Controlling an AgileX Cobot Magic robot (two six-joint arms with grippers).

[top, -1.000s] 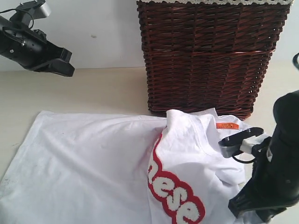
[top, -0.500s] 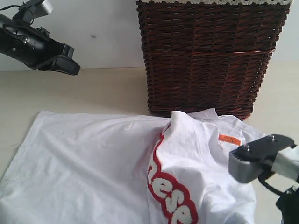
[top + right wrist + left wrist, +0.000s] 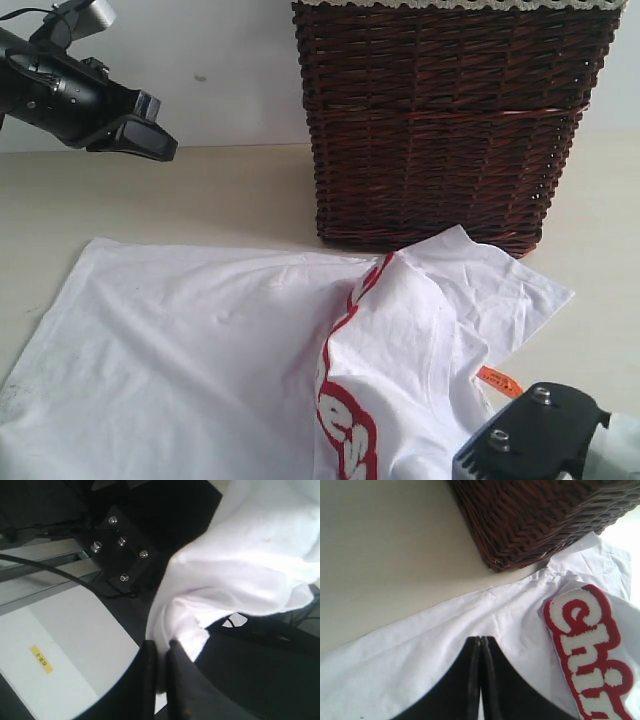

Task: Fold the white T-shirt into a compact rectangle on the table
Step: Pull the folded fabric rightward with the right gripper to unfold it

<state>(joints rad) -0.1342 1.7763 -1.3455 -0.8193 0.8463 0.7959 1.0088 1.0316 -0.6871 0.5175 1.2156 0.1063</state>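
The white T-shirt (image 3: pixel 200 340) lies spread on the table (image 3: pixel 190 195), plain side up on the left. Its right part is turned over and shows red-outlined lettering (image 3: pixel 345 425), also seen from the left wrist (image 3: pixel 590 645). My right gripper (image 3: pixel 162 645) is shut on a bunched fold of the shirt (image 3: pixel 250 555). In the exterior view only its grey wrist block (image 3: pixel 530 445) shows, at the bottom right. My left gripper (image 3: pixel 160 148) hangs shut and empty above the table at the far left. From its own wrist view the left gripper (image 3: pixel 481 640) is over plain white cloth (image 3: pixel 420 655).
A tall dark wicker basket (image 3: pixel 450 120) stands at the back, touching the shirt's far edge. An orange label (image 3: pixel 496 380) sticks out of the shirt near my right wrist. The right wrist view looks past the table at dark hardware and a white panel (image 3: pixel 65 645).
My right arm has risen and moved toward the front edge, dragging the lettered flap and orange label with it. The left gripper has drifted slightly right.
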